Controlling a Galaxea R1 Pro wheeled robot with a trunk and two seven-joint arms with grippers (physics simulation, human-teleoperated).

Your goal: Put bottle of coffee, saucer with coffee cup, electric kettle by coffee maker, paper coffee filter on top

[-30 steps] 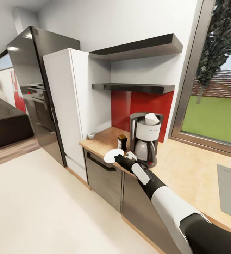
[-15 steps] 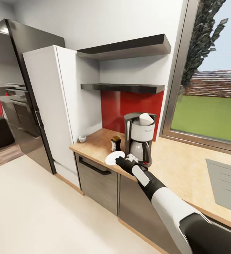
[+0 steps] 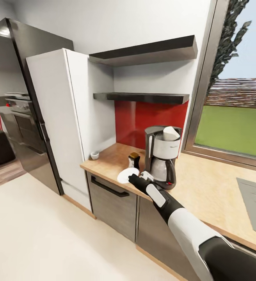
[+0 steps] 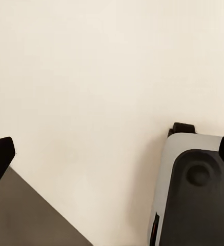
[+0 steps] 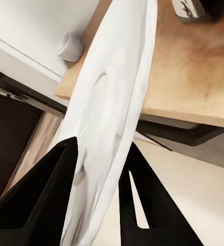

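Right claw [image 5: 99,169] grips saucer [image 5: 114,102] above countertop [image 5: 194,77]

the right arm reaches forward from the lower right of the head view, nearly straight, white forearm then black wrist. the right gripper [image 3: 132,178] is clamped on the saucer [image 3: 128,174], a black finger [image 5: 37,197] on each face of the plate.
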